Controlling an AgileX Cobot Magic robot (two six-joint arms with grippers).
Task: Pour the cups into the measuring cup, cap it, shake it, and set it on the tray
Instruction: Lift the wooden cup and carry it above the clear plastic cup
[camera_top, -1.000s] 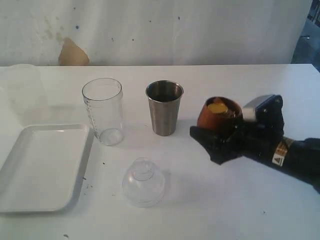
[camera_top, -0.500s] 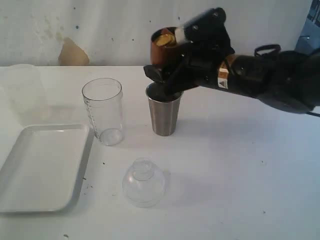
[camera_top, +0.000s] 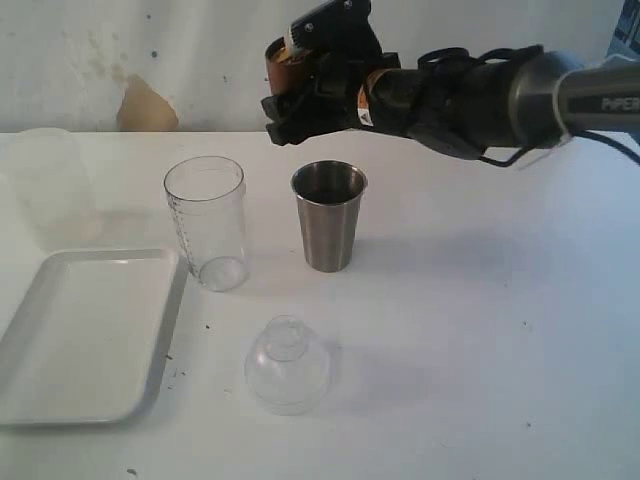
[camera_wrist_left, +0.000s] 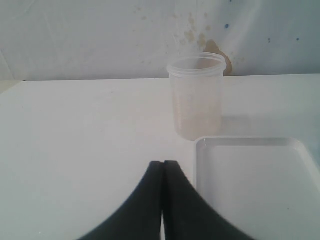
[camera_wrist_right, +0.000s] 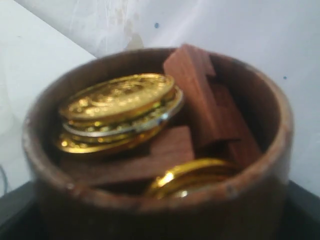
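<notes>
wooden cup (camera_top: 284, 66) between the right fingers (camera_top: 296, 108), high over the table (camera_top: 480, 330)

R gripper (camera_top: 290, 105) w/ wooden cup (camera_top: 283, 68) is up off the table (camera_top: 480, 350) now. 1 s ago it sits low, right of steel tumbler (camera_top: 329, 215). Half a sec ago it's over the tumbler's rim. Now higher & further left, above the gap btwn tumbler & measuring cup (camera_top: 206, 222).
</notes>
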